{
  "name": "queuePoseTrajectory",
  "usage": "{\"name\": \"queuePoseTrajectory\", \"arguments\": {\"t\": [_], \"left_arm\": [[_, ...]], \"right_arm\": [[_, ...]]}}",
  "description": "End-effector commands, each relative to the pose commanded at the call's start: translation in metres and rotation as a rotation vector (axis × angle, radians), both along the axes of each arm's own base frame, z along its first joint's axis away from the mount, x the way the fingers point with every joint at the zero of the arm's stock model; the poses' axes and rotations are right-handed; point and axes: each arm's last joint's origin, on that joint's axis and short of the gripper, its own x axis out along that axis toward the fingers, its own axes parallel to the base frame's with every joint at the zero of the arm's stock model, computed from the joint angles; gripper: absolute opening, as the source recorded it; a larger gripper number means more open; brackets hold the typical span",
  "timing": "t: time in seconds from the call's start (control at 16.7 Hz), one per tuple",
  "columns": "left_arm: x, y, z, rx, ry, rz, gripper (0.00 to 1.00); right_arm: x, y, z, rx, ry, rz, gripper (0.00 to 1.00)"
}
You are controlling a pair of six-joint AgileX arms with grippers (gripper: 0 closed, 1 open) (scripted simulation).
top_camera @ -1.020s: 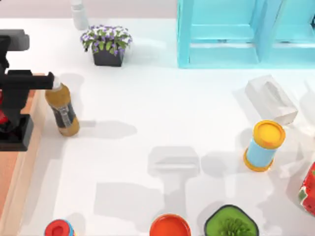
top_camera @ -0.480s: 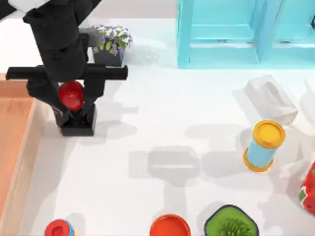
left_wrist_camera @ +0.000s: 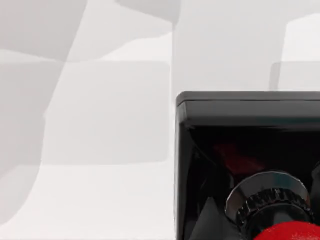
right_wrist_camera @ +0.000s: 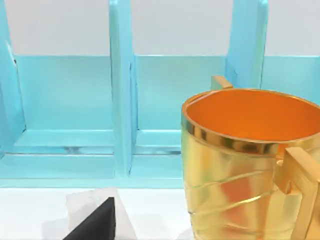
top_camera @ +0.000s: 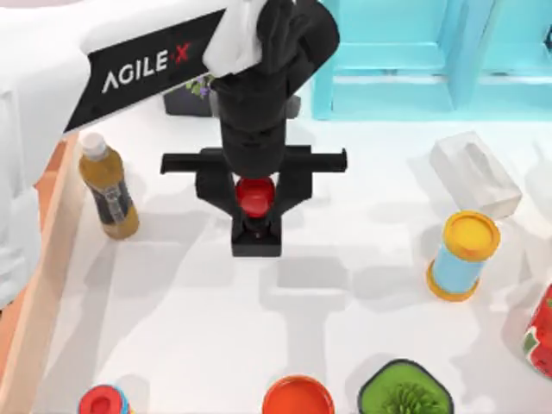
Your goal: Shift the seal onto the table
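Observation:
The seal (top_camera: 257, 238), a black block with a red ball knob, hangs over the middle of the white table (top_camera: 172, 328). My left gripper (top_camera: 255, 198) is shut on it, one finger on each side of the knob. The left arm reaches in from the top view's left. A shadow on the tabletop just in front of the seal suggests it is still in the air. The left wrist view looks down on the seal's black block (left_wrist_camera: 247, 115) and red knob (left_wrist_camera: 292, 234) over the bare table (left_wrist_camera: 100, 125). The right wrist view faces the shelf.
An amber bottle (top_camera: 109, 188) stands left of the seal, beside the wooden tray (top_camera: 30, 302). A light-blue shelf (top_camera: 414, 52) and a flower pot (top_camera: 185, 97) stand behind. A white box (top_camera: 476, 172), a yellow-lidded can (top_camera: 463, 254), an orange lid (top_camera: 297, 398), a green item (top_camera: 405, 398) and a gold mug (right_wrist_camera: 240, 165) are on the right and front.
My left gripper has carried the seal rightward from the tray at the left edge, past the bottle, to above the middle of the table.

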Motion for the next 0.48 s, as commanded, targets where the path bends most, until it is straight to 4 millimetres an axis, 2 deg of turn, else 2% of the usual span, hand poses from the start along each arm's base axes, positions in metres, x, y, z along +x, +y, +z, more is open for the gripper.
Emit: {"name": "queuePoseTrajectory", "arguments": {"t": [0.24,0.48], "left_arm": [[0.0,0.002,-0.002,0.002,0.005,0.003,0.0],[0.001,0.0,-0.028,-0.002,-0.002,-0.002,0.0]], "right_arm": [[0.0,0.0,0.0,0.0,0.0,0.0,1.0],[0.0,0.0,0.0,0.0,0.0,0.0,1.0]]}}
